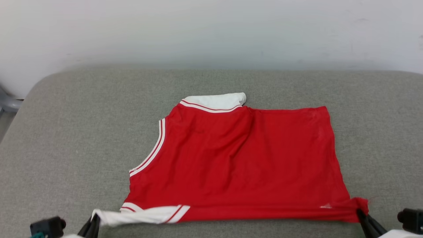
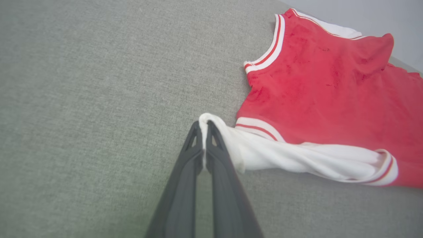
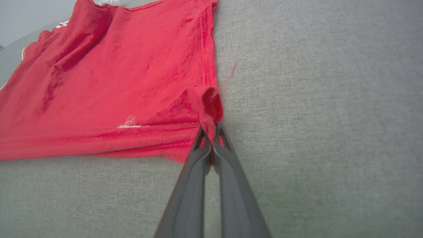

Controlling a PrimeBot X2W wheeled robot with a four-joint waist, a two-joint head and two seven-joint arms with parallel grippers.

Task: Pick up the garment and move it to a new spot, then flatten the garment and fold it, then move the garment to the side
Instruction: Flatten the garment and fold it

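The red jersey T-shirt with white sleeves and red-and-white striped trim (image 1: 244,158) lies spread sideways in the middle of the head view, neckline toward frame left and hem toward frame right, on a grey woven padded surface (image 1: 66,132). Its near edge runs along the bottom of that frame. At the lower left, the left tool (image 2: 202,125) is pressed together on the tip of the twisted near white sleeve (image 2: 297,158). At the lower right, the right tool (image 3: 210,129) is pinched on the bunched red hem corner (image 3: 211,105). This looks like the start of a lengthwise fold. It would go best if both tools rise together and level, holding the near edge lightly taut between them. They would then carry it toward the top of the frame until the near sleeve sits over the far white sleeve (image 1: 214,100). Both grips hold very little of the thin fabric, so a sharp tug could slip either corner. The twist in the sleeve may also need smoothing afterwards.
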